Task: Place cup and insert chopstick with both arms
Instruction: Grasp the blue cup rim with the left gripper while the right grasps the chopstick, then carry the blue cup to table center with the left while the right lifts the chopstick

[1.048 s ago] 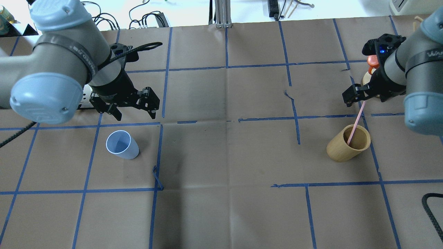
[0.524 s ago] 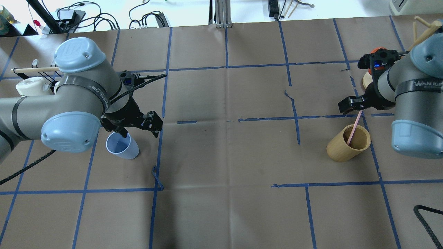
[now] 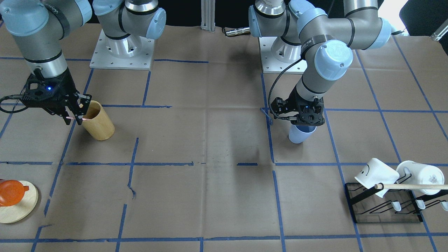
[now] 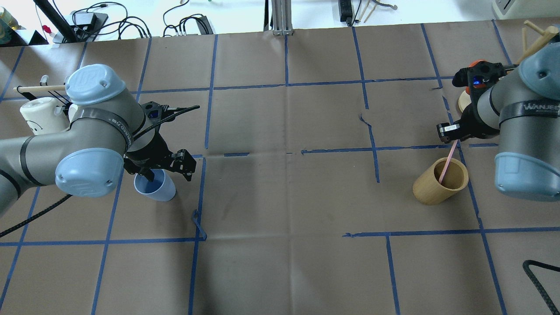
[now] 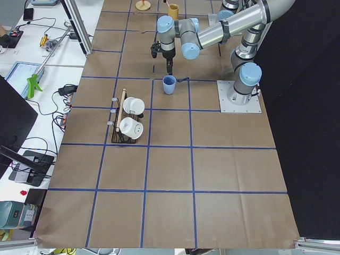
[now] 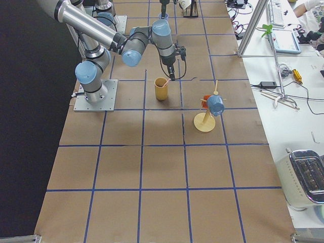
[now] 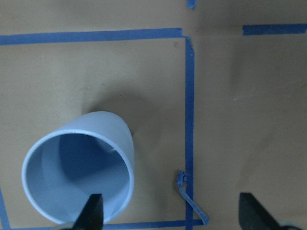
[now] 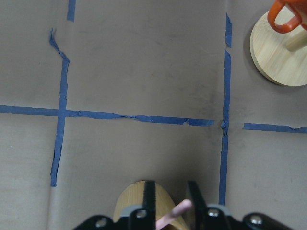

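Your left gripper (image 7: pixel 168 213) straddles the cup's (image 7: pixel 79 170) rim, jaws wide; your right gripper (image 8: pixel 169 211) pinches the chopstick (image 4: pixel 447 159) leaning in the wooden holder (image 4: pixel 439 183).

My overhead camera looks forward and down from behind the bases; my front camera faces back steeply. Two end cameras look along the table (image 5: pixel 170 175). Both wrist cameras look straight down, close. All wide views share the cup (image 4: pixel 153 187).
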Motion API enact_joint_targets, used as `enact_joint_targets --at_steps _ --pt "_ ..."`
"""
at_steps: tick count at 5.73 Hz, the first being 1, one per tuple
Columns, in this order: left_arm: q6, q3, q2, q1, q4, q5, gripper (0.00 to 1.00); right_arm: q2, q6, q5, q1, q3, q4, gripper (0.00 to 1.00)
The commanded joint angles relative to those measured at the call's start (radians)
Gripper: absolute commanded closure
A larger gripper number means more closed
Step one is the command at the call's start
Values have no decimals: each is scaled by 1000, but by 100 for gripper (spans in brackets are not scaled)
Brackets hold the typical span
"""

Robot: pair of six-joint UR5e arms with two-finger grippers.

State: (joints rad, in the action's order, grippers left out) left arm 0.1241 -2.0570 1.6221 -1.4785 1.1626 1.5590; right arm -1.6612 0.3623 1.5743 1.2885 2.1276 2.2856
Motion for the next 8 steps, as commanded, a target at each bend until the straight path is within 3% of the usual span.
enact_joint_targets --at_steps 1,2,3,4,5,7,8 --pt "11 -11 19 14 -18 4 2 -2 -5 -2 0 -6 0 93" --pt "18 -21 47 36 -56 3 2 -14 -9 3 3 -44 -3 92" --pt "26 -22 58 41 -63 1 24 -17 -14 3 11 -137 -100 92" --pt "34 -20 61 41 -63 -3 69 -15 -57 1 15 -261 -274 92" --pt "32 -18 61 41 -63 -7 84 -2 -124 -2 27 -399 -469 92" --pt "28 -8 64 35 -69 -8 99 107 -280 2 157 -641 -667 92" --pt "19 27 76 26 -69 -14 100 176 -337 3 185 -764 -777 92"
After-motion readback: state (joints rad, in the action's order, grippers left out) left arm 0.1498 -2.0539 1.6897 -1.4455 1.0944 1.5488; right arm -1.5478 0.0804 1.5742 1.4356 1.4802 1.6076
